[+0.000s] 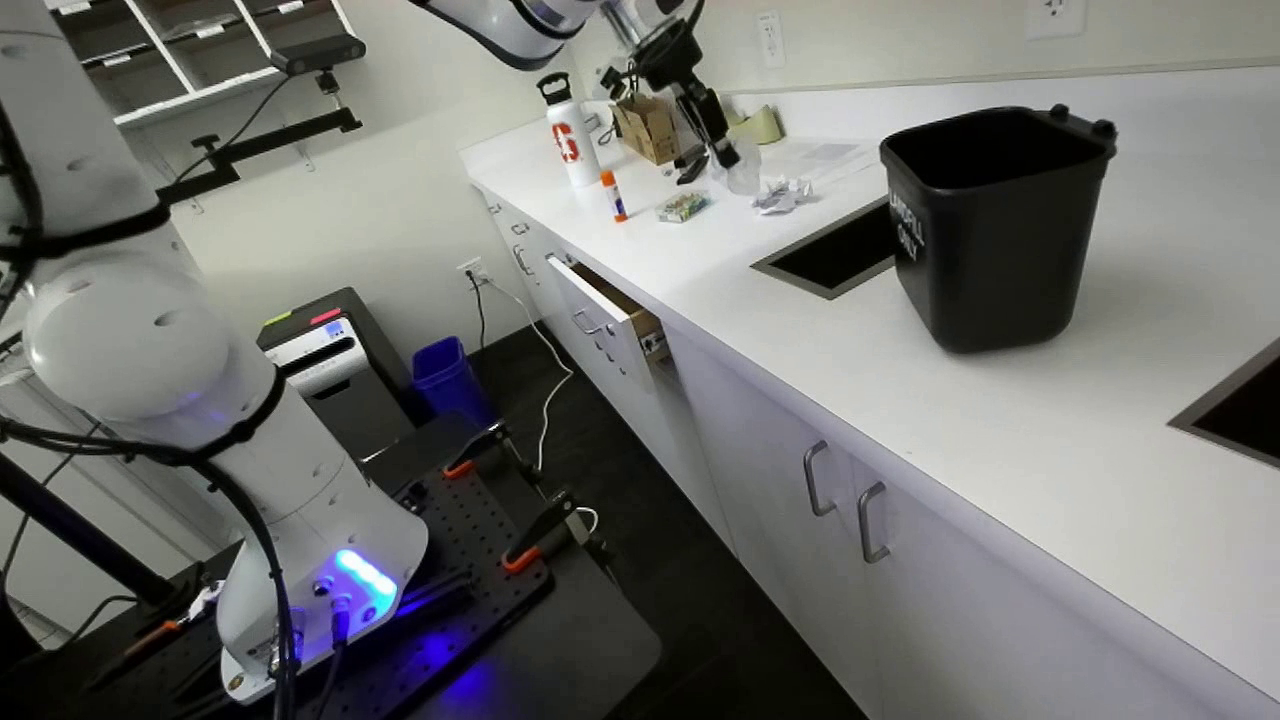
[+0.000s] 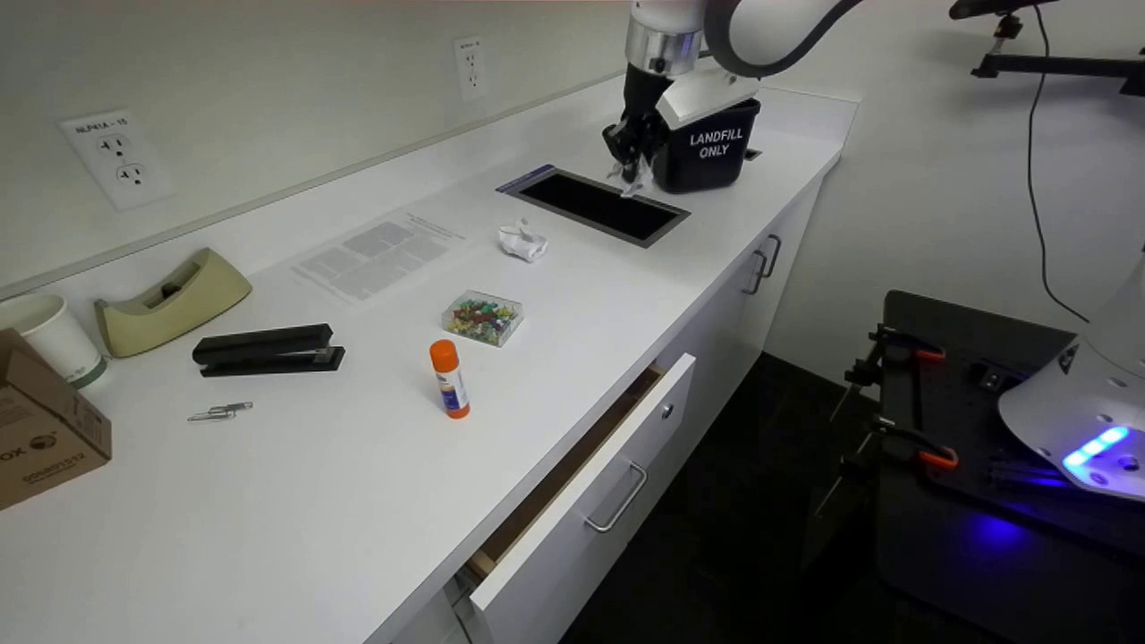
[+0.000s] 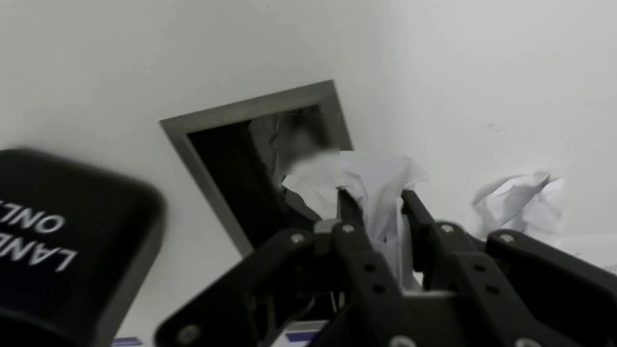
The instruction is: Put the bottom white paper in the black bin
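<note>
My gripper (image 1: 712, 166) is shut on a crumpled white paper, the bottom white paper (image 2: 640, 182), holding it above the counter near the dark rectangular opening. The gripper shows in both exterior views (image 2: 631, 168). In the wrist view the paper (image 3: 381, 193) sits between the two fingers (image 3: 376, 197) and spreads past their tips. The black bin (image 1: 985, 260) stands upright on the counter beside the opening; it also shows in an exterior view (image 2: 707, 156) and at the left of the wrist view (image 3: 72, 231). Another crumpled white paper (image 2: 522, 241) lies on the counter, also in the wrist view (image 3: 525, 205).
The dark rectangular opening (image 2: 597, 204) lies flush in the counter. A tack box (image 2: 483, 317), glue stick (image 2: 450, 379), stapler (image 2: 267, 350), tape dispenser (image 2: 174, 302), cup (image 2: 55, 338) and cardboard box (image 2: 49, 420) stand on the counter. A drawer (image 2: 586, 487) is pulled open below.
</note>
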